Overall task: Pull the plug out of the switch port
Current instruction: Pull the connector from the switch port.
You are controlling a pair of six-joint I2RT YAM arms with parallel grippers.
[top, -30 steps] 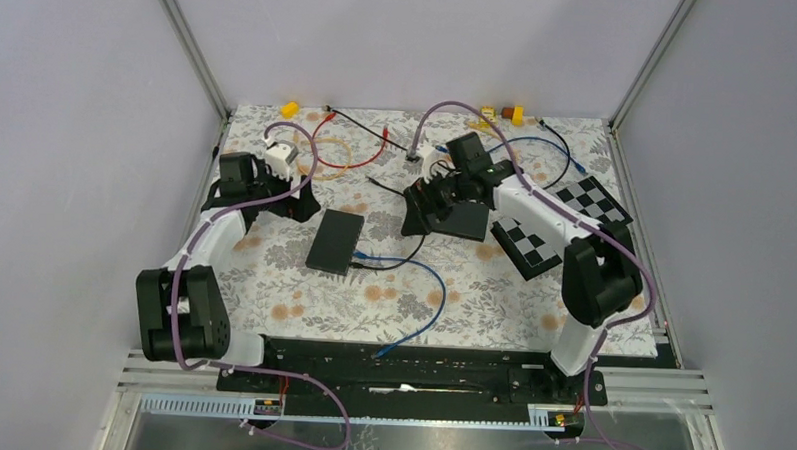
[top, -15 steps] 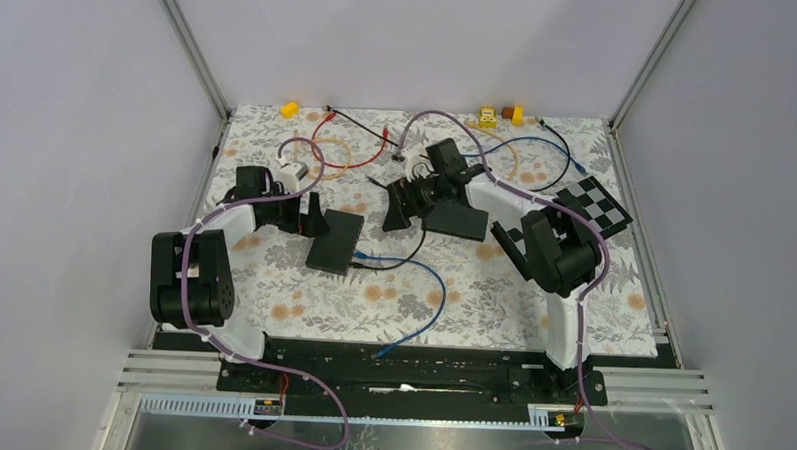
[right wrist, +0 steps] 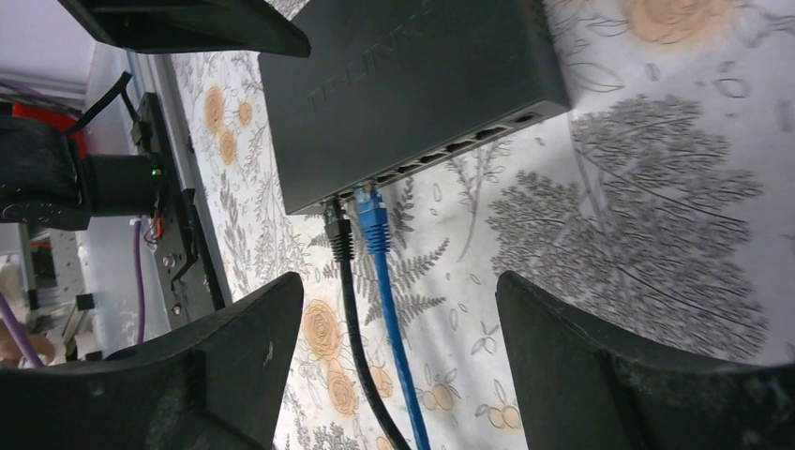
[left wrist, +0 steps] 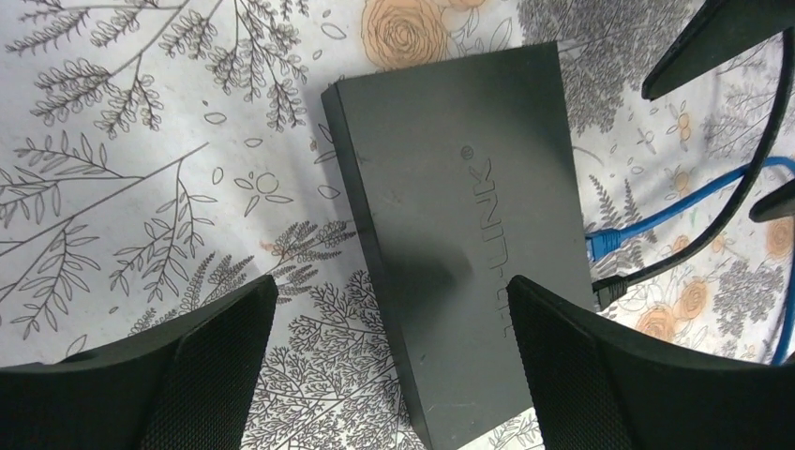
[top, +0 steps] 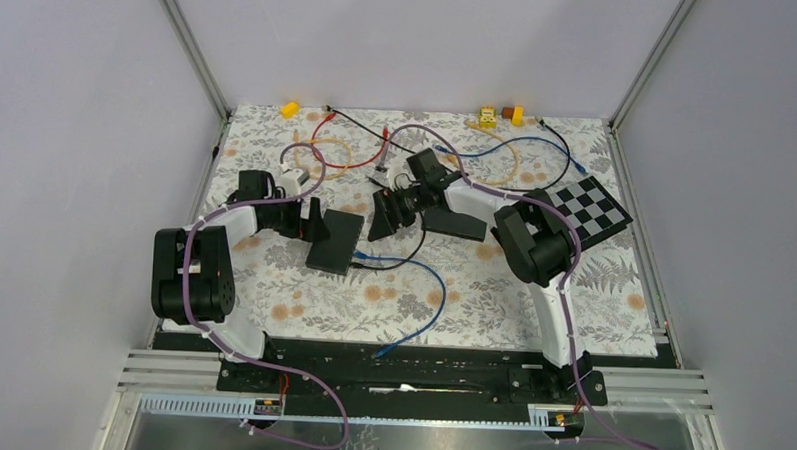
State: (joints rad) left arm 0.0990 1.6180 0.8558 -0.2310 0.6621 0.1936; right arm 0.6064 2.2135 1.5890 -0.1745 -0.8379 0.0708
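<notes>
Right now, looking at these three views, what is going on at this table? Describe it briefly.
Two robot arms are at a black network switch on the floral table. The left gripper hovers open over its top. The right gripper, also open, faces the port side, where a blue plug and a black plug sit in neighbouring ports. Neither plug is gripped yet.

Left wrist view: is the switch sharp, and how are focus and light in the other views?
Left wrist: the network switch is sharp, its embossed logo is readable, and a soft shadow lies on its top. Right wrist: the blue plug and the black plug are in focus, without glare. Top external: the light is even, but the plugs are too small to judge.
</notes>
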